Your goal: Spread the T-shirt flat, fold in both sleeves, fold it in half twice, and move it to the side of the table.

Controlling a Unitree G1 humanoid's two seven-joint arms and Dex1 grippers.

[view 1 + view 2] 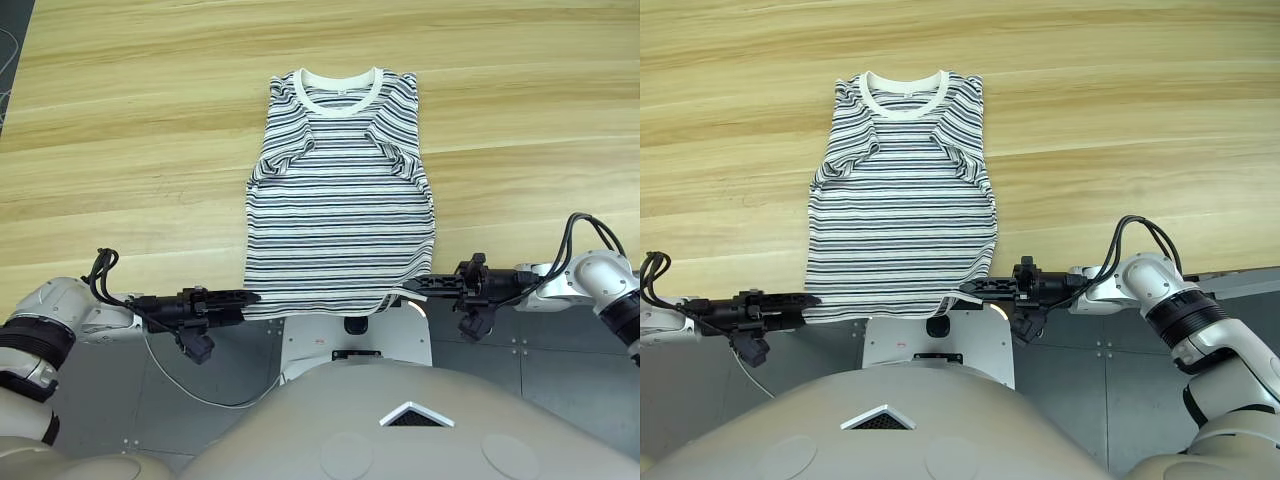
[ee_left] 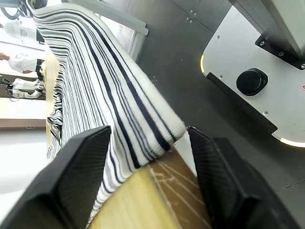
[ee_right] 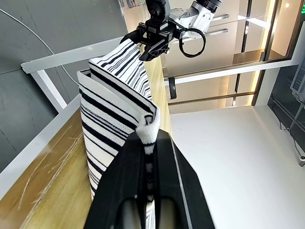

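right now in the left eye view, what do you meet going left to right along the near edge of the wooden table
black two-finger left gripper → navy-and-white striped T-shirt → black two-finger right gripper

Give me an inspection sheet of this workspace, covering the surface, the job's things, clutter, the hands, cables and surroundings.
Surface: wooden table of light planks.
Job's things: striped T-shirt lies flat, collar away from the robot, both sleeves folded in, hem at the table's near edge.
Clutter: nothing seen.
Hands: left hand open around the hem's left corner; right hand shut on the hem's right corner.
Cables: black cables loop at both wrists; a pale cable lies on the floor below the left arm.
Surroundings: grey floor and a white plate with a black knob, below the table's near edge.
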